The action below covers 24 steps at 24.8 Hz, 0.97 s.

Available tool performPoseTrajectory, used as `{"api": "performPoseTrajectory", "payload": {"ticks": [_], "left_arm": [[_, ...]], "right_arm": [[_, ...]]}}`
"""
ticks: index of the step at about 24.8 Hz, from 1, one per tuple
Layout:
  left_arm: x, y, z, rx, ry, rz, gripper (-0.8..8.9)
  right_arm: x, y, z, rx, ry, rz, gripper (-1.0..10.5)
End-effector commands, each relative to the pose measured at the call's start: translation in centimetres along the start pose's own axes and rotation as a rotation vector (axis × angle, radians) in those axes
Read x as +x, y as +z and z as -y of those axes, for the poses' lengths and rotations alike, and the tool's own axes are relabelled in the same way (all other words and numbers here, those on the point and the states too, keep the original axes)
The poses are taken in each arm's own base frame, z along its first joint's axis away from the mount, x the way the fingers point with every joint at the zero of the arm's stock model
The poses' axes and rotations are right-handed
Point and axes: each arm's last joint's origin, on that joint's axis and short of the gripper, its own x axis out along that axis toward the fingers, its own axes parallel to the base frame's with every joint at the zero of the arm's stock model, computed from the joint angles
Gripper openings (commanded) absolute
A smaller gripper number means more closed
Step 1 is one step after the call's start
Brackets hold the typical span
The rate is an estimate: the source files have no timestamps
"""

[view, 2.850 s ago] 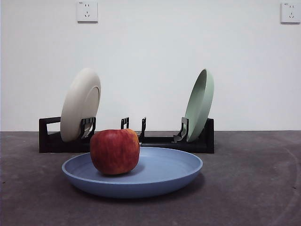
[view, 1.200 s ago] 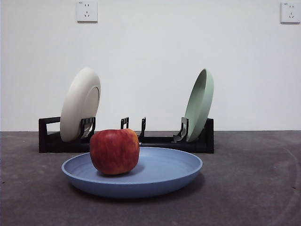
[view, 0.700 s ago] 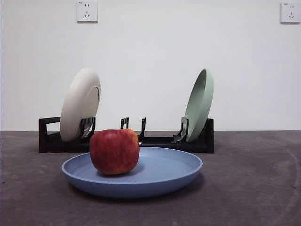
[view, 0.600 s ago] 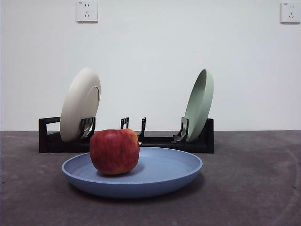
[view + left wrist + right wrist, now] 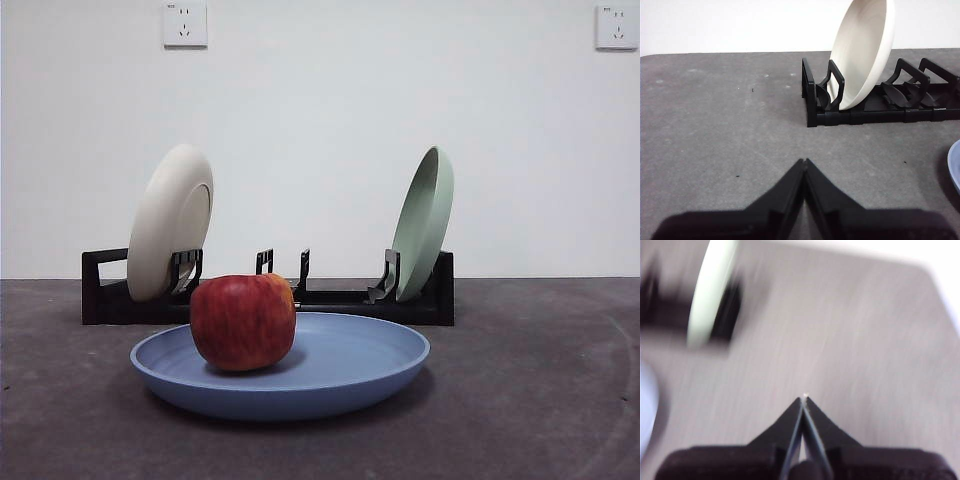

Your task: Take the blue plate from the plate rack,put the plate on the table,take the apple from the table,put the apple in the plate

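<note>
The dark grey table [image 5: 540, 400] meets a white wall with two sockets [image 5: 186, 23]. The apple [image 5: 243, 322] sits in the blue plate [image 5: 350, 375], before the plate rack [image 5: 340, 298] holding cream plate [image 5: 170, 222] and green plate [image 5: 422, 222]. Nothing has shifted since earlier. Left gripper [image 5: 804, 162] and right gripper [image 5: 803, 399] hover, jaws closed together, empty.

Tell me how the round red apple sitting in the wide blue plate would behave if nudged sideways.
The round red apple would probably roll or rock rather than slide, since its body is rounded. The raised rim of the wide blue plate would likely stop it rolling out. It sits off-centre toward one side, so a hard push might tip or shift the shallow plate on the dark grey table.
</note>
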Motion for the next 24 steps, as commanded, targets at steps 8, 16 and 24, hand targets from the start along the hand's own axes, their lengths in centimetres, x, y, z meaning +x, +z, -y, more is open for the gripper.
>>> {"api": "performPoseTrajectory", "payload": {"ticks": [8,16,24], "left_arm": [[0.1,-0.3,0.0,-0.006,0.005,-0.004,-0.04],[0.1,-0.3,0.0,-0.006,0.005,-0.004,-0.04],[0.1,-0.3,0.0,-0.006,0.005,-0.004,-0.04]], "right_arm": [[5.9,-8.0,2.4,0.094,-0.003,0.328,0.0],[7.6,-14.6,1.3,0.102,0.0,0.334,0.0],[7.8,-16.9,0.9,0.108,-0.008,0.409,0.0]]}}
